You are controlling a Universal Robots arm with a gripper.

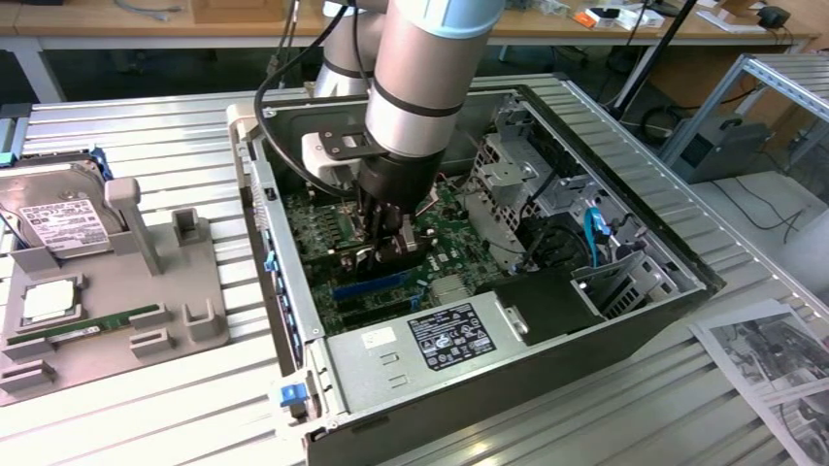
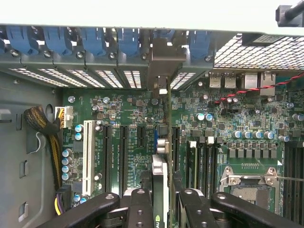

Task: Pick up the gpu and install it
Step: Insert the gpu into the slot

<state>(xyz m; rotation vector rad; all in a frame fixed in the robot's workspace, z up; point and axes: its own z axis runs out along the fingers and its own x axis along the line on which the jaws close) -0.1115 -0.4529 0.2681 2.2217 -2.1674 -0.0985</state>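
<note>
The gpu (image 2: 160, 168) stands on edge between my fingers. Its silver bracket (image 2: 161, 59) reaches up to the rear slot openings of the computer case, among the blue clips (image 2: 92, 40). My gripper (image 2: 164, 194) is shut on the card's top edge, just over the motherboard's long black slots (image 2: 122, 156). In the exterior view my gripper (image 1: 388, 248) is deep inside the open case (image 1: 279, 223), with the dark gpu (image 1: 352, 262) low over the green motherboard (image 1: 453, 238). I cannot tell whether the card's lower edge is in a slot.
Memory sticks (image 2: 199, 161) and the CPU socket (image 2: 247, 180) lie beside the card. A power supply (image 1: 441, 340) and a drive cage (image 1: 518, 175) crowd the case. On the exterior view's left, a grey fixture (image 1: 194, 320) holds a hard drive (image 1: 58, 218) and a green memory stick (image 1: 91, 325).
</note>
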